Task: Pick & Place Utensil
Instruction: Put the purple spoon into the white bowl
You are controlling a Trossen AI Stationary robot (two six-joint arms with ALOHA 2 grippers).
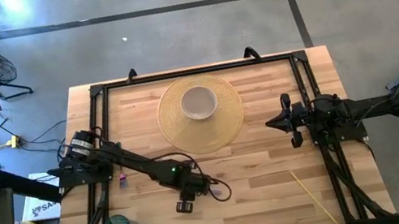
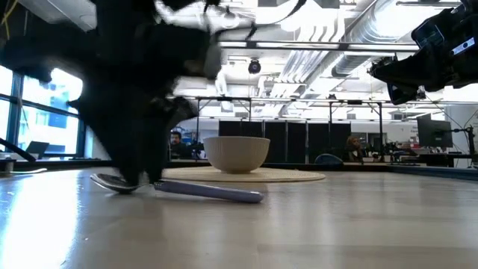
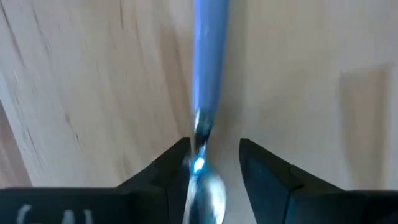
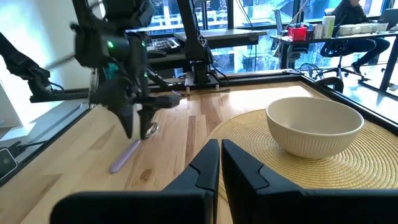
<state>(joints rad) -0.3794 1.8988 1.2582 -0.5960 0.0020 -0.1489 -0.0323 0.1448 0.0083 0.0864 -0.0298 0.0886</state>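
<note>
High view: left gripper [image 1: 186, 206] sits low over the near-centre of the wooden bench [image 1: 263, 191], arm stretched diagonally from the left edge. The spoon is hard to make out under it here. Bowl [image 1: 198, 101] sits on a round woven mat [image 1: 226, 122] toward the far side. Right gripper [image 1: 291, 120] is parked above the bench's right part, well apart from the bowl.

Low view: spoon [image 2: 179, 187] lies flat on the bench, metal bowl end at the left, lavender handle running right. Left gripper [image 2: 140, 176] comes down at the neck, just beside the spoon's bowl end. Right arm hangs up high at the right.

Left wrist view: fingers [image 3: 266, 174] are apart, one each side of the spoon [image 3: 204, 124] near its neck; contact looks likely on one side but the blur leaves it unclear.

Right wrist view: right fingers [image 4: 200, 167] are closed together, nothing between them. Bowl [image 4: 314, 126] on mat [image 4: 249, 134] is ahead; the left gripper [image 4: 138, 127] stands over the spoon [image 4: 126, 154] farther off.
</note>
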